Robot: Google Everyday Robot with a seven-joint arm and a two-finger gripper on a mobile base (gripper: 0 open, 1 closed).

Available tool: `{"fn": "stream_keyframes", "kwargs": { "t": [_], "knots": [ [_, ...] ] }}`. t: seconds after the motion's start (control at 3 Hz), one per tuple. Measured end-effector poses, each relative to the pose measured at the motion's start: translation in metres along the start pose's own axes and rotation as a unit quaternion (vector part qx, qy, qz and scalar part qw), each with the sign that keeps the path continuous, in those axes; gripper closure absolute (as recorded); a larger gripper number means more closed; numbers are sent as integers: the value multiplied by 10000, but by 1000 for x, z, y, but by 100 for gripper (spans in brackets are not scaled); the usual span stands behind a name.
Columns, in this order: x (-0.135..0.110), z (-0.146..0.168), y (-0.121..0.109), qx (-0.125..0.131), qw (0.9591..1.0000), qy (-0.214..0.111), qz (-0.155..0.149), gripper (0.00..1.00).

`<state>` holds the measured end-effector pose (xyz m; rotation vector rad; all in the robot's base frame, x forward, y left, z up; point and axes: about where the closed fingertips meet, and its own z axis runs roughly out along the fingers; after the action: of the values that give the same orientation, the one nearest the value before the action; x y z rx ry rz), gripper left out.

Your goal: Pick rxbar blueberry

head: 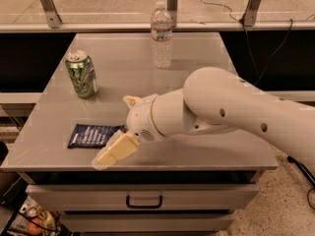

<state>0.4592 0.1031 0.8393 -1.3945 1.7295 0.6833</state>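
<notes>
The rxbar blueberry [92, 135] is a flat dark navy wrapper with white print, lying near the front left edge of the grey table [197, 58]. My gripper [114, 131] sits just right of the bar's right end, low over the table. Its cream fingers are spread apart: one fingertip [131, 101] shows behind the wrist and the other finger [114, 151] reaches toward the table's front edge. It holds nothing. The white arm [231, 107] comes in from the right.
A green soda can [82, 74] stands upright at the left, behind the bar. A clear plastic water bottle [161, 35] stands at the back middle. A drawer with a handle [144, 200] is below the table's front edge.
</notes>
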Motion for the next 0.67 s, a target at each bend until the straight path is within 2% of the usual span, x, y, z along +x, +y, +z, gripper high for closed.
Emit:
{"fn": "stream_keyframes", "kwargs": {
  "t": [0.67],
  "knots": [
    [0, 30, 4, -208, 9998, -67, 8, 0]
  ]
}}
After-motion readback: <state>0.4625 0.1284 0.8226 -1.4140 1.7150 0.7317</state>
